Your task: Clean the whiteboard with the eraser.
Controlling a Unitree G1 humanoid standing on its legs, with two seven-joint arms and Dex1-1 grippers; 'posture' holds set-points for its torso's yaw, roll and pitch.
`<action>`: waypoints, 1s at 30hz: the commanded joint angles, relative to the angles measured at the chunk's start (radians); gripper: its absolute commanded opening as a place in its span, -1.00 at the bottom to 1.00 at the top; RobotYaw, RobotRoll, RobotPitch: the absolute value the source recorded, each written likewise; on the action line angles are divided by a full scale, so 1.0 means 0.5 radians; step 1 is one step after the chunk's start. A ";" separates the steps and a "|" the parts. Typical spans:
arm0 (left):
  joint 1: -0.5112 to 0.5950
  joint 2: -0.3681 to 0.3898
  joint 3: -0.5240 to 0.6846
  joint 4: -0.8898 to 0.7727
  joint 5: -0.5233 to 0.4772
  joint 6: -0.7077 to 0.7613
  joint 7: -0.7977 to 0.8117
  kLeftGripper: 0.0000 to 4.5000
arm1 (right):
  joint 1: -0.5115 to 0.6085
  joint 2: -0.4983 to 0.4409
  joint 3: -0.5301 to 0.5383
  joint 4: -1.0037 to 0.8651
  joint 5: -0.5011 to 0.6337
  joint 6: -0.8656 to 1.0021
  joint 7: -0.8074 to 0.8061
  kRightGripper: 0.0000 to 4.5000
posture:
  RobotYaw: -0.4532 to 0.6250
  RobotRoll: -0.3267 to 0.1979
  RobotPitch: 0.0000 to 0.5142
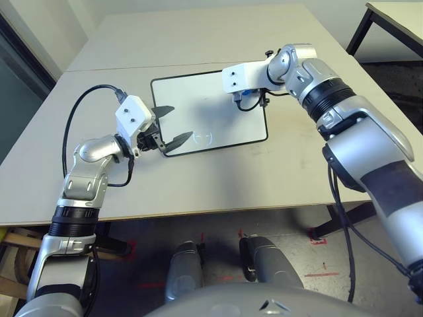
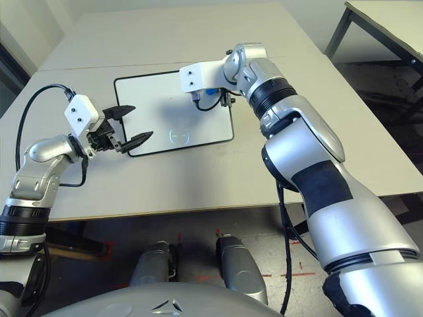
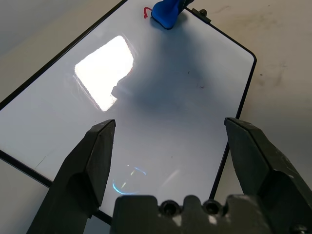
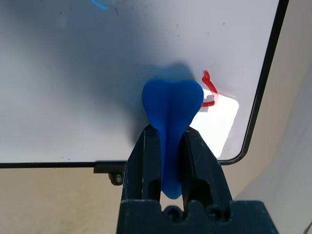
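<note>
The whiteboard lies flat on the table, white with a thin black frame. My right gripper is shut on the blue eraser, whose rounded end hangs above the board near its far right corner. A short red mark sits right beside the eraser. My left gripper stands open over the board's near left edge, nothing between its fingers. A faint bluish reflection of light shows on the board close to the left gripper. The eraser also appears at the board's far end in the left wrist view.
The board rests on a pale table with a seam to another tabletop behind. A separate table with black legs stands at the far right. A black cable loops off my left wrist.
</note>
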 commanded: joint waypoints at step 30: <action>-0.006 -0.075 -0.037 0.007 0.043 -0.029 0.014 1.00 | -0.110 -0.077 -0.034 0.255 0.016 0.005 -0.089 -0.85 | -0.23 0.25 -0.74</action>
